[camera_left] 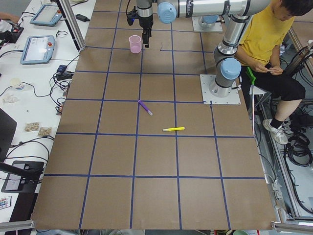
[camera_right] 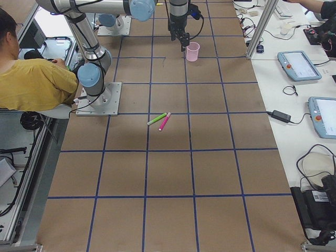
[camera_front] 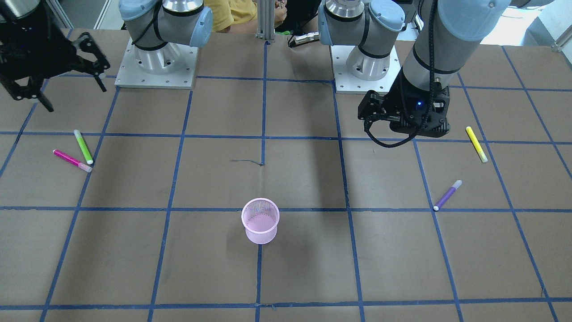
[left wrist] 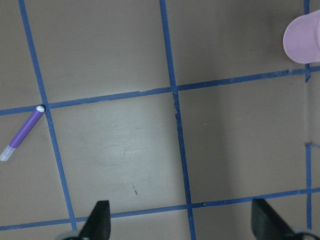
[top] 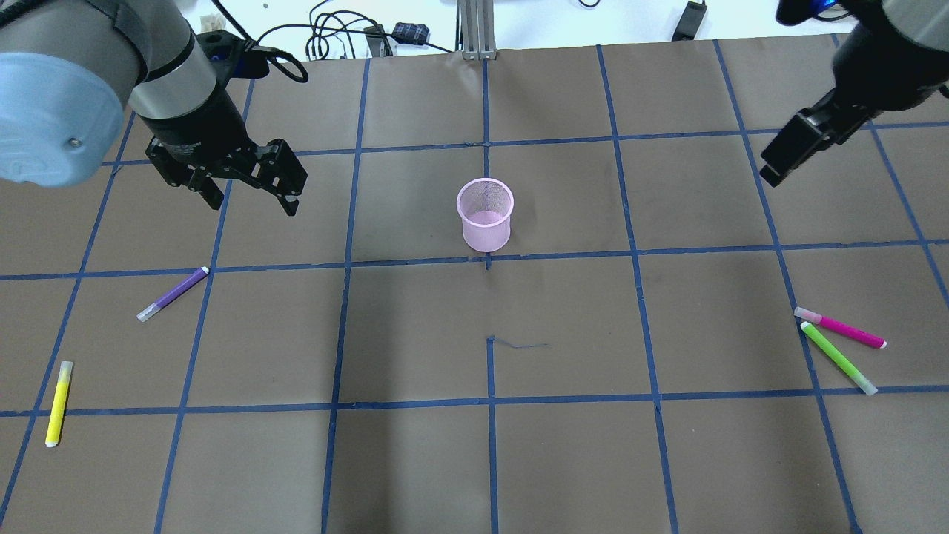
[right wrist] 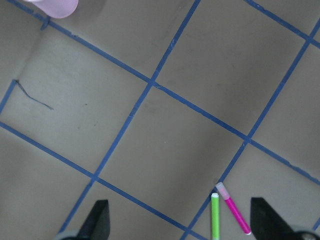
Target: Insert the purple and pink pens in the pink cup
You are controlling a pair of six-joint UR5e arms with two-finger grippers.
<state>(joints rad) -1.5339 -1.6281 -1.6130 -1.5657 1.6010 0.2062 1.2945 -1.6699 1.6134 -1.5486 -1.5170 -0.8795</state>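
**Item 1. Left gripper (top: 252, 205).** Jaws spread wide, nothing held, hovering clear of the table.
- Purple pen (top: 173, 294) lay flat below it, off to its outer side and about level with it.
- Pink cup (top: 485, 215) stood upright and empty, well off to its inner side.

**Item 2. Right gripper (camera_front: 77, 98).** Jaws likewise wide, empty, raised.
- Pink pen (top: 841, 328) lay below it on the robot's side.
- The capped end of the pink pen lay just beside a green pen (top: 838, 358).

**Handling note (judged).** Approach stage, with neither pen grasped yet.
- Turn each wrist so the jaws cross the barrel squarely, then descend at mid-barrel.
- Take the pink pen toward its far end, where the two pens diverge, so the green one is not nudged.
- The yellow pen (top: 58, 403) needs no attention.
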